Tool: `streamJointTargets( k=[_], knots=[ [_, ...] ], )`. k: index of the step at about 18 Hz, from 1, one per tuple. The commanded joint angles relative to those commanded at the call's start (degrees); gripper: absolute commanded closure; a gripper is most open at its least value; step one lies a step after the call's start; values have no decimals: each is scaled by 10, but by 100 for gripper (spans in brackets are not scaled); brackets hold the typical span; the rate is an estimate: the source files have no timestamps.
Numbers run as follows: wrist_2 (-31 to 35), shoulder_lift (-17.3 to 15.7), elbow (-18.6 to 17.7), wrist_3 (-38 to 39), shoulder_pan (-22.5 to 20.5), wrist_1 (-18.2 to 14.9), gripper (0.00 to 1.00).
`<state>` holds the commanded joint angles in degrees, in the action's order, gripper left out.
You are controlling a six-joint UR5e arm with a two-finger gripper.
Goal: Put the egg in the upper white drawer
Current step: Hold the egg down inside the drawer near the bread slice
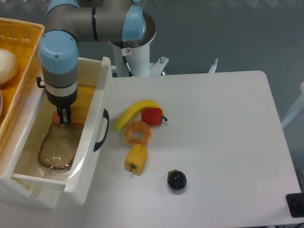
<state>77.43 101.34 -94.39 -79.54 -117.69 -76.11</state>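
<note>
The upper white drawer (pixel 97 102) stands pulled open at the left, its black curved handle facing the table. My gripper (pixel 63 116) reaches down inside it, over the far end of a bread slice (pixel 58 145). The egg (pixel 55 117), a small brownish-pink oval, peeks out on the left side of the dark fingers and is mostly hidden by them. The fingers look closed around it, just above the drawer floor.
An orange-yellow slab (pixel 83 102) also lies in the drawer. A yellow woven basket (pixel 19 52) with a white ball (pixel 7 64) sits at the far left. On the table are a banana (pixel 135 111), red pepper (pixel 152 116), doughnut (pixel 138 133), yellow pepper (pixel 135 158) and a dark round fruit (pixel 176 180).
</note>
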Motion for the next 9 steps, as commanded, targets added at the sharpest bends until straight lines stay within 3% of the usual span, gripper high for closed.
streamJointTargets(
  k=[9],
  knots=[
    [0,0,0,0,-1,0,58]
  ],
)
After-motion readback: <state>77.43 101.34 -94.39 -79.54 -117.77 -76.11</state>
